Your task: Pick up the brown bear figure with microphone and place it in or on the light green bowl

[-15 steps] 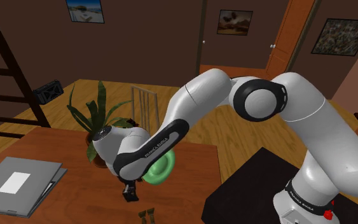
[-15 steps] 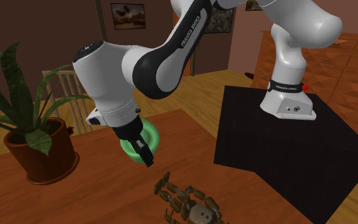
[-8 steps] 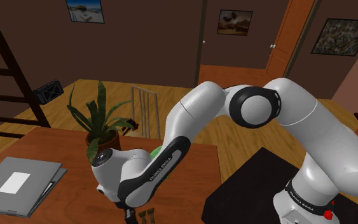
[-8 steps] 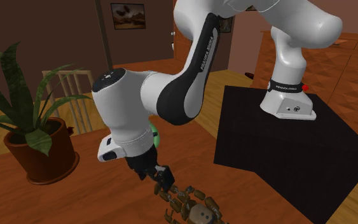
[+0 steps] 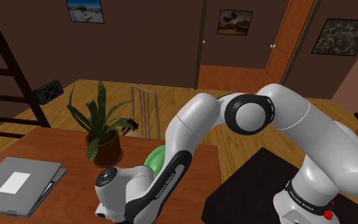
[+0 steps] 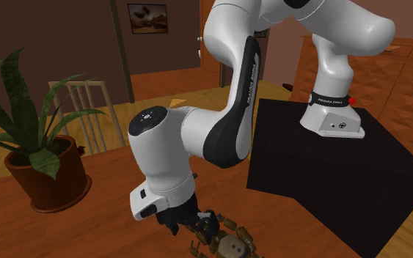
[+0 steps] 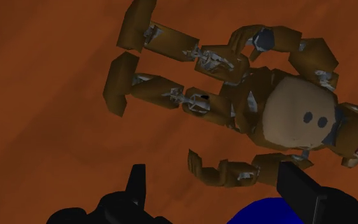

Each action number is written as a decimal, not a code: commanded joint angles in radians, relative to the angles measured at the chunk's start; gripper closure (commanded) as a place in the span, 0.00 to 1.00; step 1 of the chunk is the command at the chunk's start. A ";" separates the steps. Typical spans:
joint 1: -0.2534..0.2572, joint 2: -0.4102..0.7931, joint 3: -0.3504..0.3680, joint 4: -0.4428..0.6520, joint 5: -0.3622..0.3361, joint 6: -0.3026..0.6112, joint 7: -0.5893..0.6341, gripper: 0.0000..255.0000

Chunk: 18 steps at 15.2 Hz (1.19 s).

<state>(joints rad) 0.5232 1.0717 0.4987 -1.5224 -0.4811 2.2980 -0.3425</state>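
Observation:
The brown bear figure [image 7: 279, 108] lies flat on the reddish-brown table, limbs spread, its pale belly facing up. My gripper [image 7: 219, 191] hangs low over it, open, its black fingers [image 7: 136, 184] standing apart on either side of one of the bear's arms without touching it. In the second exterior view the gripper [image 6: 183, 222] sits just above the table at the bear's [image 6: 227, 240] legs. The light green bowl [image 5: 154, 156] shows partly behind my forearm, farther back on the table. A blue rounded shape [image 7: 266, 213] sits between the fingers' bases.
A potted plant [image 5: 105, 137] stands at the table's back, beside the bowl. A grey folder [image 5: 15, 179] lies at the shoulder view's left. A wooden chair [image 5: 144, 111] stands behind the table. The black stand [image 6: 329, 168] borders the table.
The arm has swung away from the bowl and dropped toward the table's near edge. The gripper has come down over the bear, still open.

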 commanded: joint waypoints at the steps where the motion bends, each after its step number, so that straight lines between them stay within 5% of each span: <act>1: 0.008 0.018 -0.006 0.001 -0.007 0.017 0.004 0.00; 11: 0.016 0.043 -0.016 0.011 -0.014 0.034 0.007 0.00; 12: 0.016 0.043 -0.016 0.011 -0.014 0.034 0.007 1.00; 18: 0.016 0.043 -0.016 0.011 -0.014 0.034 0.007 1.00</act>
<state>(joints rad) 0.5391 1.1148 0.4826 -1.5108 -0.4948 2.3321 -0.3357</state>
